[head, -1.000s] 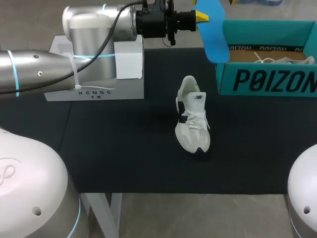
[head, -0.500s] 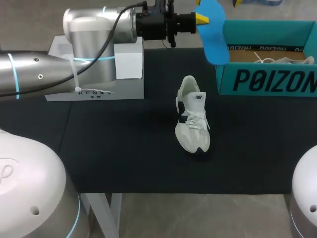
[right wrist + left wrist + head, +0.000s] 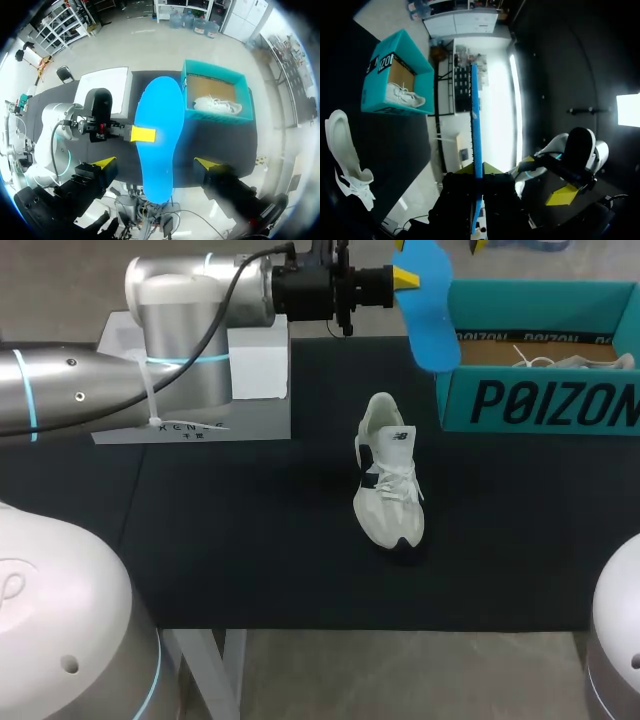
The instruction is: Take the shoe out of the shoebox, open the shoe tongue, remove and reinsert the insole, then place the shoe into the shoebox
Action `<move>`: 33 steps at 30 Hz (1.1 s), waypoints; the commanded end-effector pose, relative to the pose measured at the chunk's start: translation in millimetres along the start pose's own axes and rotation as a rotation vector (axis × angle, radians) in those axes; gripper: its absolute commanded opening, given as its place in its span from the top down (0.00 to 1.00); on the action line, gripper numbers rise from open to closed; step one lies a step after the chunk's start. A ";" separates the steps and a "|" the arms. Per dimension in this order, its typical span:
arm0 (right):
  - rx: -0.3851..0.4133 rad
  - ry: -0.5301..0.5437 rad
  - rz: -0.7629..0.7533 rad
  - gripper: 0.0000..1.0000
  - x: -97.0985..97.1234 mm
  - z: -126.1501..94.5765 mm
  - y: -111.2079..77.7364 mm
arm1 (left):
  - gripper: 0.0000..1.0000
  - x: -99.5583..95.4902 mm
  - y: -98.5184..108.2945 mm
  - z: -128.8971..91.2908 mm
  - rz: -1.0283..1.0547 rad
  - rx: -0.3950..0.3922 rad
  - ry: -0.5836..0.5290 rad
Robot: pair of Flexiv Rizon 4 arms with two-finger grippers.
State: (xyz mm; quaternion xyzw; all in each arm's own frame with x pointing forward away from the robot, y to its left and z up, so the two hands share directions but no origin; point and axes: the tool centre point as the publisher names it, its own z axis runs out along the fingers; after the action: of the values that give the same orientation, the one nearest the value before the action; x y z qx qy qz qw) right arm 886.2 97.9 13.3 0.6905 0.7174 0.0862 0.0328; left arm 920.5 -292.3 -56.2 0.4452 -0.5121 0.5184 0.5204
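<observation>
Reinserting seemed the step in hand: the left gripper (image 3: 408, 277) pinched the blue insole (image 3: 428, 310) high beside the shoebox (image 3: 540, 400), while the shoe (image 3: 388, 485) sat on the table (image 3: 250, 540), well apart. The right gripper (image 3: 156, 163) hung spread wide, holding nothing. Lowering the insole toe-first into the shoe, with the right gripper steadying the heel, would probably have worked best.

High rear overhead view plus two wrist fisheyes; common sight: shoebox (image 3: 540, 400).
</observation>
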 end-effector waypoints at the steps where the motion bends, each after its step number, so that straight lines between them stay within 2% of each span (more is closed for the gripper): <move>1: -0.006 0.034 0.008 0.00 -1.9 0.9 0.3 | 1.00 -0.7 -2.0 -3.5 0.083 0.013 -0.002; 3: -0.005 0.034 0.008 0.00 -3.4 1.8 1.2 | 1.00 -11.0 -11.6 -7.4 0.393 0.033 -0.111; 4: -0.007 0.050 0.011 0.00 -3.8 2.0 1.1 | 1.00 -14.5 -16.1 -10.0 0.448 0.034 -0.132; 6: -0.006 0.051 0.011 0.00 -4.8 2.5 1.7 | 1.00 -18.5 -23.0 -13.6 0.601 0.034 -0.134; 8: -0.007 0.060 0.014 0.00 -6.3 3.1 2.2 | 1.00 -18.8 -24.0 -17.0 0.656 0.026 -0.071; 11: -0.008 0.071 0.019 0.00 -9.2 4.2 2.8 | 1.00 -11.9 -23.3 -20.4 0.644 0.068 0.036; 13: -0.009 0.076 0.024 0.00 -11.3 4.7 3.2 | 1.00 -7.7 -20.9 -22.5 0.470 0.124 0.069; 24: -0.026 0.142 0.047 0.00 -17.5 6.4 4.2 | 1.00 -7.7 -20.9 -22.5 0.470 0.124 0.069; 26: -0.028 0.151 0.050 0.00 -17.8 6.6 3.9 | 1.00 -9.7 -15.5 -20.2 0.808 0.087 -0.051; 27: -0.036 0.164 0.055 0.00 -18.3 6.9 3.6 | 1.00 -9.4 -13.8 -19.8 0.868 0.076 -0.076; 29: -0.038 0.173 0.059 0.00 -18.9 7.5 4.0 | 1.00 -10.8 -10.3 -18.8 1.203 0.025 -0.200; 33: -0.067 0.241 0.086 0.00 -20.0 8.9 6.1 | 1.00 -16.4 -13.0 -21.9 1.787 -0.037 -0.389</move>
State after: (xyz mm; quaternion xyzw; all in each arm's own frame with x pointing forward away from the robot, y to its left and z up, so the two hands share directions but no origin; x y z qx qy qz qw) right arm 899.4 86.1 12.3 0.7056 0.6878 0.1688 -0.0229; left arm 936.2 -276.3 -72.6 0.2635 -0.6162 0.6882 0.2779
